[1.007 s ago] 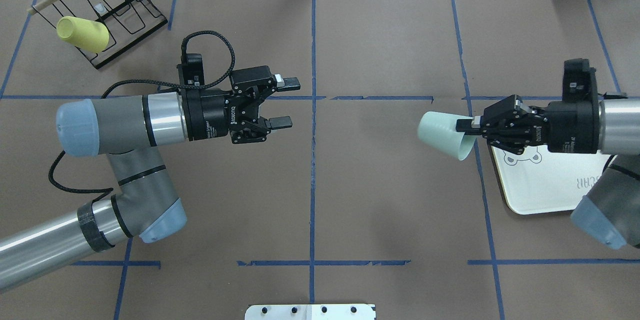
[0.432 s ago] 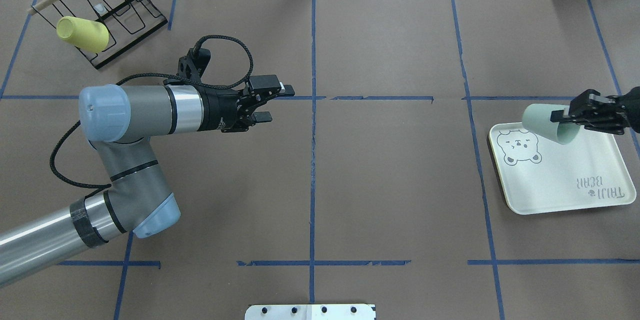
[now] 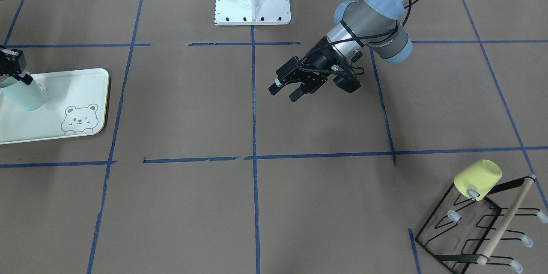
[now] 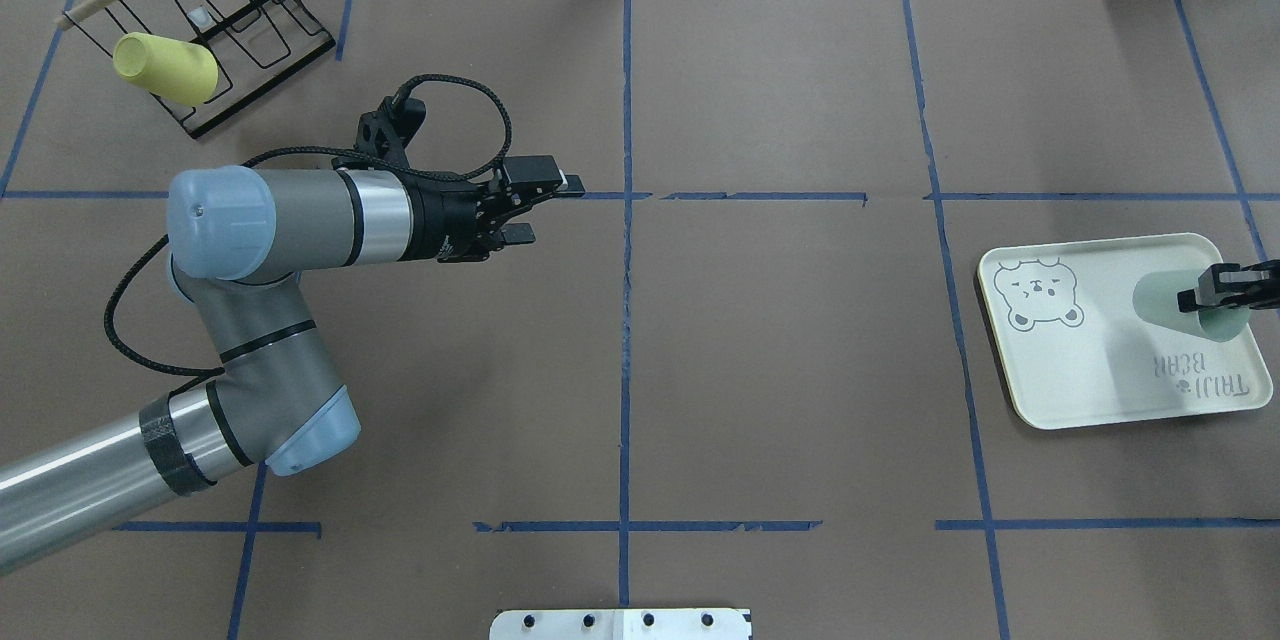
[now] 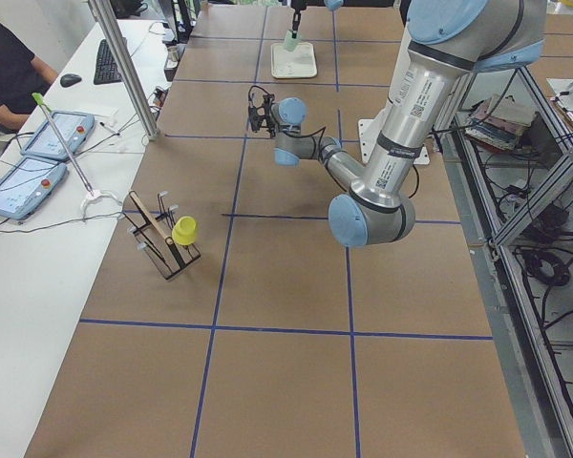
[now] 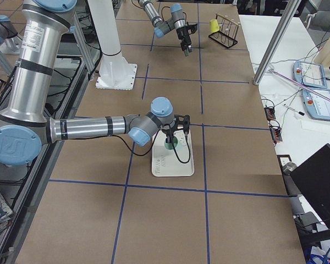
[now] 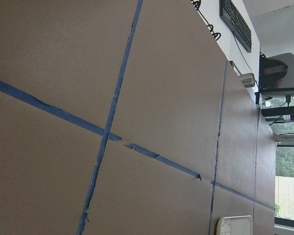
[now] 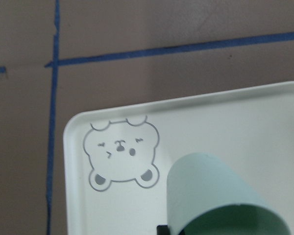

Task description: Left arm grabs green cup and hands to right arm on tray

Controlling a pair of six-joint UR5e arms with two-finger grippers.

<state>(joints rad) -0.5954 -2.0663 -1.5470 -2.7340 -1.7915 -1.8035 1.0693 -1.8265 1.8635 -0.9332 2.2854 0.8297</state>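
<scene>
My right gripper (image 4: 1207,300) is shut on the rim of the pale mint-green cup (image 4: 1165,300). It holds the cup tilted over the right part of the cream tray (image 4: 1080,370) with the bear drawing. I cannot tell whether the cup touches the tray. The front-facing view shows the right gripper (image 3: 18,77), the cup (image 3: 23,96) and the tray (image 3: 64,87) at its left edge. The right wrist view shows the cup (image 8: 215,196) over the tray (image 8: 264,117). My left gripper (image 4: 542,210) is open and empty, left of the table's centre line, but right of it in the front-facing view (image 3: 283,93).
A black wire rack (image 4: 255,25) with a wooden stick stands at the far left corner. A yellow cup (image 4: 165,68) hangs on it, also seen in the front-facing view (image 3: 477,179). The white robot base plate (image 4: 620,623) is at the near edge.
My right gripper has carried the green cup to the right, from beside the tray's left edge to over its right part. My left arm has turned its wrist and drawn back a little.
</scene>
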